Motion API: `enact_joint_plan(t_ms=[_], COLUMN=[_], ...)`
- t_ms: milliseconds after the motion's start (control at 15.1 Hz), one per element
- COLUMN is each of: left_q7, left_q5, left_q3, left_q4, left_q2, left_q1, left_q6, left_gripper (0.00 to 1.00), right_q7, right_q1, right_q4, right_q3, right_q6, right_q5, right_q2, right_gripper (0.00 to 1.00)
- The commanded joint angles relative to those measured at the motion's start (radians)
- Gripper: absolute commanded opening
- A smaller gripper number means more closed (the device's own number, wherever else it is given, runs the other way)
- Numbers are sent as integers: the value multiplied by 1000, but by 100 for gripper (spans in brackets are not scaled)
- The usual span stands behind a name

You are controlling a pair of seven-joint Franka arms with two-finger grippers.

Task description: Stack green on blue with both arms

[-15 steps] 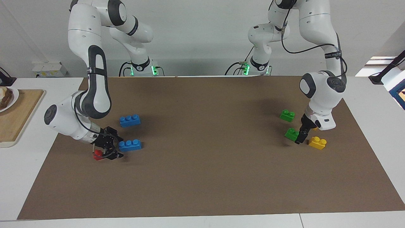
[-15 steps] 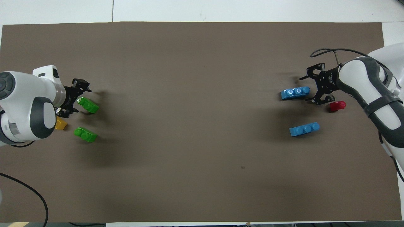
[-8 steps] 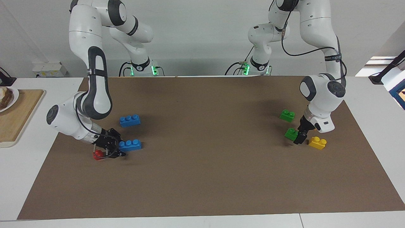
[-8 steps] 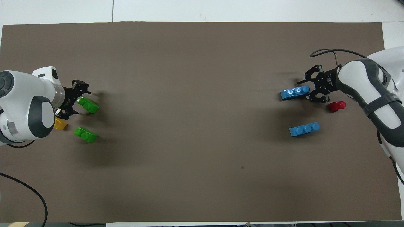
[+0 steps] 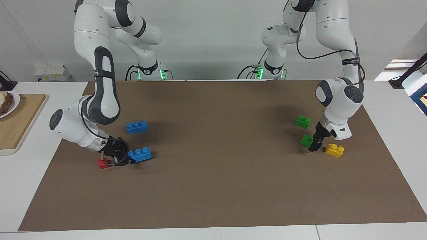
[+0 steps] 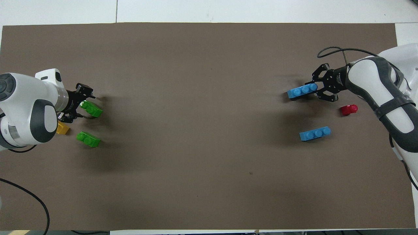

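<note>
The right gripper (image 5: pixel 128 159) is down at the brown mat (image 5: pixel 213 186), its fingers clamped on the end of a blue three-stud brick (image 5: pixel 140 155) that sticks out from them toward the middle of the table; in the overhead view the same gripper (image 6: pixel 318 90) pinches that brick (image 6: pixel 302 91) by the end toward the right arm's end of the table. A red one-stud brick (image 5: pixel 103 163) sits just beside this gripper, toward the right arm's end, apart from the held brick. The second blue three-stud brick (image 5: pixel 137 127) lies on the mat nearer to the robots than the held one, untouched. The left gripper (image 5: pixel 314 144) is low at the left arm's end of the table, its fingers around one green two-stud brick (image 5: pixel 307 140); whether they press on it I cannot tell. In the overhead view that gripper (image 6: pixel 80 103) straddles the end of this green brick (image 6: pixel 91 109). The other green two-stud brick (image 5: pixel 303 121) lies free, nearer to the robots, close to the first. A yellow two-stud brick (image 5: pixel 334 150) sits just beside the left gripper, toward the left arm's end of the table.
</note>
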Motion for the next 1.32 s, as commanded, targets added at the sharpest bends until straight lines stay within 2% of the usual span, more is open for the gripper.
enact_joint_plan(t_ms=[0,66,132,396,594,792,925,1057,1255], left_q7=[18,21,26,38,5,-185,-369,-492,-722], left_q5=[-6,-6,-4,-4,-10,-9,-6,-4,-1], left_q3=[2,2,2,0,2,2,2,2,2], left_q4=[20,21,26,72,180,285,294,291,288], left_q2=[22,22,22,27,11,-13,-48,-85,-98], left_q1=[0,0,0,-2,-39,-115,-174,-235,-354], left_q6=[-14,-15,-20,-47,-203,-349,-372,-411,-437], left_gripper=[38,10,0,0,0,0,0,0,0], right_q7=[248,315,402,631,710,701,649,621,614], right_q1=[69,96,131,288,382,460,514,515,543], right_q4=[99,113,116,102,52,3,-22,-56,-83], right_q3=[7,12,23,24,24,24,23,24,23], right_q6=[-48,-47,-30,86,162,197,197,200,251], right_q5=[40,43,72,124,127,123,118,115,113], right_q2=[-13,-13,-13,-8,-8,-5,-7,-16,-5], right_gripper=[0,0,0,0,0,0,0,0,0])
